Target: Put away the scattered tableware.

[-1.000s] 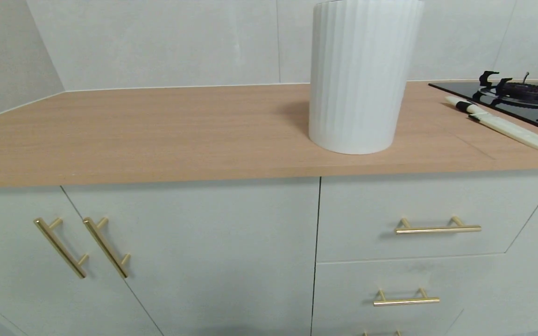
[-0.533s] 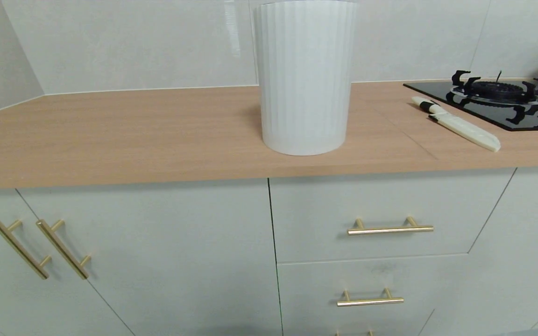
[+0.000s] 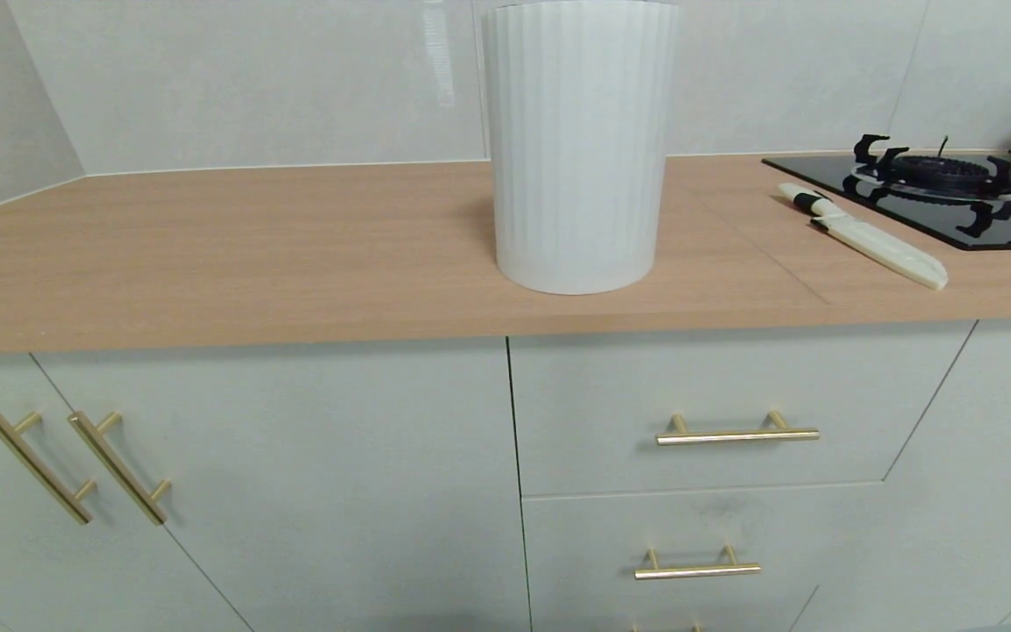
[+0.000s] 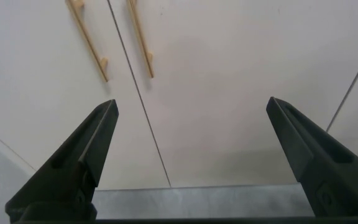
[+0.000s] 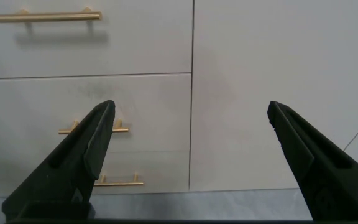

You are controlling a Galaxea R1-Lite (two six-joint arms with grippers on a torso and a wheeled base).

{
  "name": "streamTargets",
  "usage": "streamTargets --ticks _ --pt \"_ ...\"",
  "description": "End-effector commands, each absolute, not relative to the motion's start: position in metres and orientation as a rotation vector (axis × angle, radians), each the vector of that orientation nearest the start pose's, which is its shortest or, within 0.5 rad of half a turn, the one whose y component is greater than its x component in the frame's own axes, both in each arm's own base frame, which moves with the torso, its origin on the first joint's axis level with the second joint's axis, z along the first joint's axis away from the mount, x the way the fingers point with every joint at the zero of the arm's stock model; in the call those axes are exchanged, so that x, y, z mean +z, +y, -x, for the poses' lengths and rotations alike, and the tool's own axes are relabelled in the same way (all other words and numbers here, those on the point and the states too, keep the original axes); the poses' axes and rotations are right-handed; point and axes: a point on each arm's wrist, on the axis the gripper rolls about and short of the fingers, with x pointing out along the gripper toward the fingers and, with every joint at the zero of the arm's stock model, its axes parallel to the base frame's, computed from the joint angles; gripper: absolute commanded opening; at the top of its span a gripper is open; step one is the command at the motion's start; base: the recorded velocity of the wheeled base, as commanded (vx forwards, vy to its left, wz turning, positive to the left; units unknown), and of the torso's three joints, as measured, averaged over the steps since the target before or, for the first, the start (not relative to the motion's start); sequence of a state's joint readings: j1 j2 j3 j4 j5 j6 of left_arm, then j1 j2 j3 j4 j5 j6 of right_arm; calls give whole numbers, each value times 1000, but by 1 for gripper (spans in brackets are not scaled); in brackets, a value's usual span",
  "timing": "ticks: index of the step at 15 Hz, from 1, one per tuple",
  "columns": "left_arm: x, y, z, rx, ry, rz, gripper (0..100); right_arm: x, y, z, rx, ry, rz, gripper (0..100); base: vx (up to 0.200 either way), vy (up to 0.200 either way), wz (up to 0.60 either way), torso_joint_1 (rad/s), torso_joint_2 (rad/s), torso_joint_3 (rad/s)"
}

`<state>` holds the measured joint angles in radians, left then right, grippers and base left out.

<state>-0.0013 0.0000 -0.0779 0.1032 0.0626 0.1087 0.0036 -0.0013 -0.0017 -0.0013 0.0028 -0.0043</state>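
A cream-bladed knife with a black-banded handle (image 3: 861, 235) lies on the wooden countertop (image 3: 251, 254), to the right, beside the hob. A tall white ribbed holder (image 3: 576, 145) stands upright near the counter's front edge, left of the knife. My left gripper (image 4: 191, 118) is open, low down and facing the cabinet doors (image 4: 216, 93) with gold handles (image 4: 140, 38). My right gripper (image 5: 191, 118) is open too, in front of the drawer fronts (image 5: 86, 112), with nothing between its fingers.
A black glass hob with a burner grate (image 3: 944, 184) sits at the counter's right end. Below are cabinet doors with slanted gold handles (image 3: 119, 467) and drawers with gold bar handles (image 3: 738, 434). Tiled wall behind; the counter's left half is bare.
The whole head view has shifted, so the camera moved: the holder and the knife now sit further left in the picture than a second ago. Nothing on the counter has moved.
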Motion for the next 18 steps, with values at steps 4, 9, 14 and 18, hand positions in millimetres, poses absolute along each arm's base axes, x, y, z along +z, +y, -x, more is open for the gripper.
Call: streamTargets --ticks 4,9,14,18 --pt "86 1 29 61 29 -108 100 76 0 23 8 -3 5 100 0 0 0 10 -138 -163" --pt "86 1 29 60 29 -108 100 76 0 23 8 -3 5 100 0 0 0 68 -439 -346" --pt "86 1 29 61 29 -108 100 76 0 23 8 -3 5 100 0 0 0 132 -464 -328" --pt "86 1 29 60 29 -108 100 76 0 23 8 -3 5 100 0 0 0 165 -477 -310"
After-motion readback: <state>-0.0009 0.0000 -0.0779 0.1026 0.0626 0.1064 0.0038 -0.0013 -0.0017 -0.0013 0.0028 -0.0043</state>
